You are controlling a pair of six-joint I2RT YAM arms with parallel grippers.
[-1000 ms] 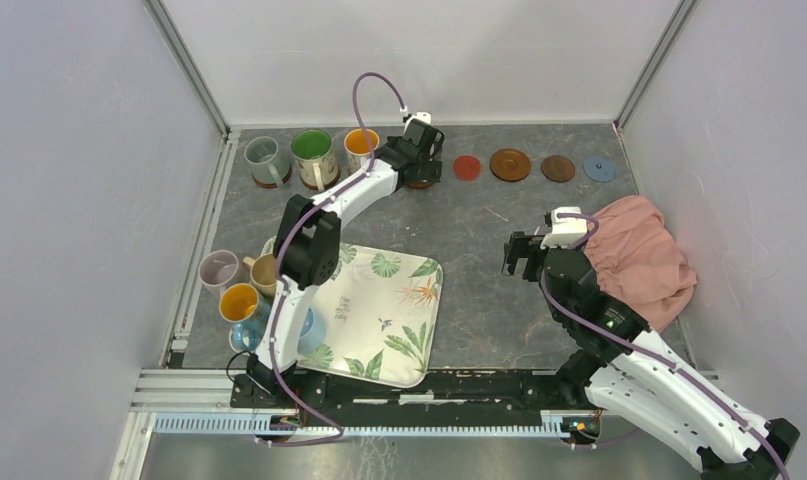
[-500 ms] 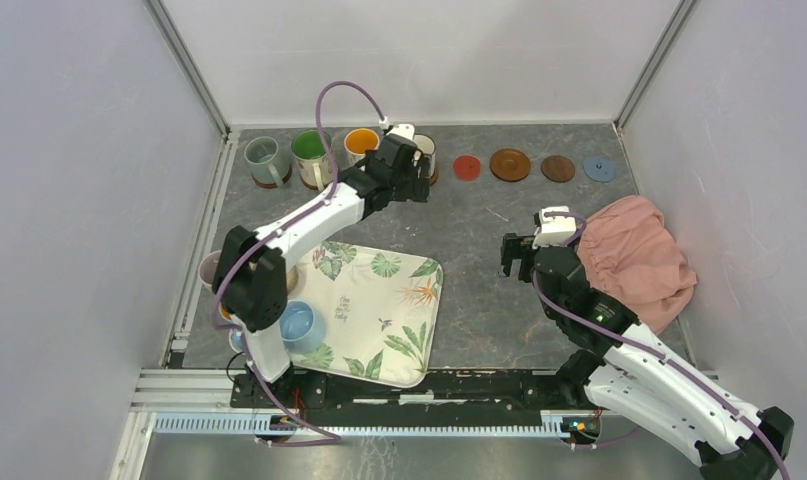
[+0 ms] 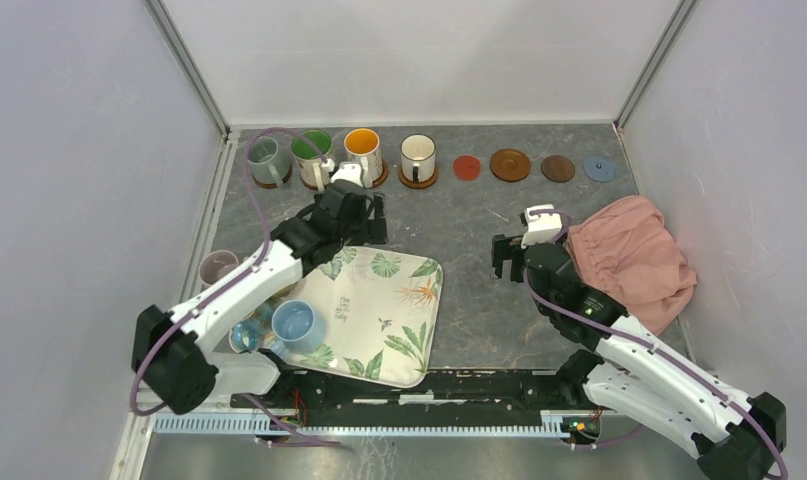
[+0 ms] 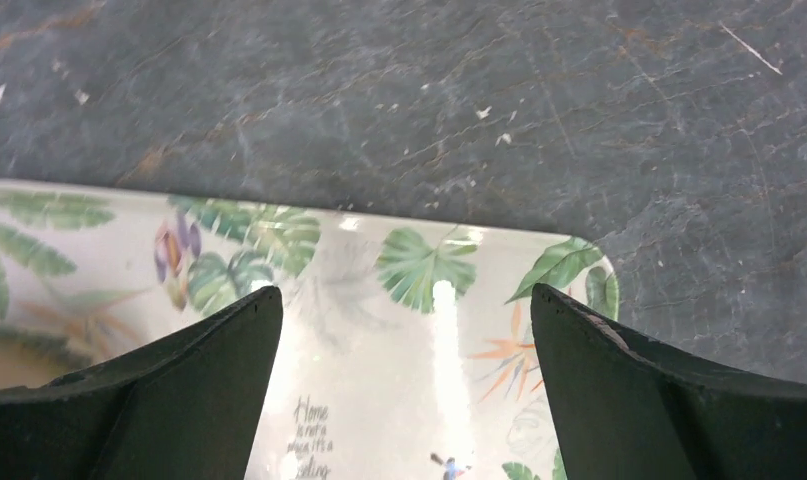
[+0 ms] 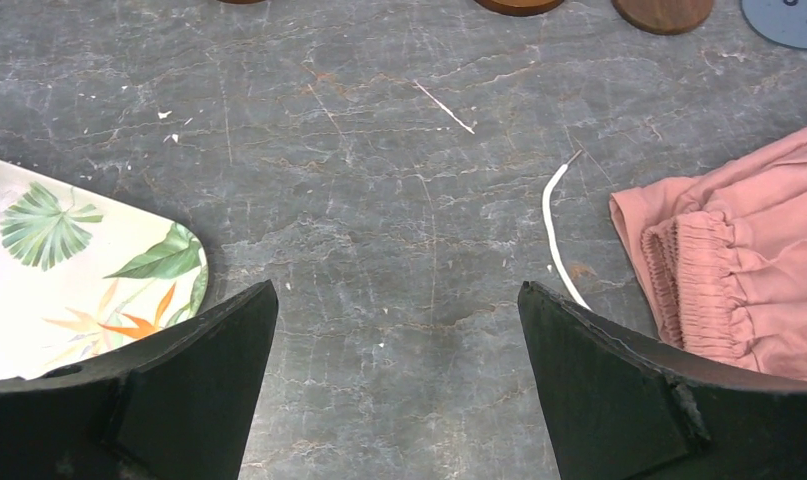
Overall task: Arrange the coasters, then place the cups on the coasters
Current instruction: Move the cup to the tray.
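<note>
Top external view: four cups (image 3: 417, 155) sit on coasters (image 3: 419, 183) along the far edge of the tabletop (image 3: 469, 220), with four bare coasters (image 3: 510, 164) in a row to their right. The left jaws hang wide apart over the far edge of the leaf-print tray (image 3: 389, 300), holding nothing. The right jaws gape just as wide above bare tabletop beside a pink cloth (image 3: 634, 255), also empty. A light blue cup (image 3: 294, 322) stands on the tray.

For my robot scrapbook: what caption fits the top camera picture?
Four cups stand on coasters; four bare coasters wait; left gripper and right gripper open.
</note>
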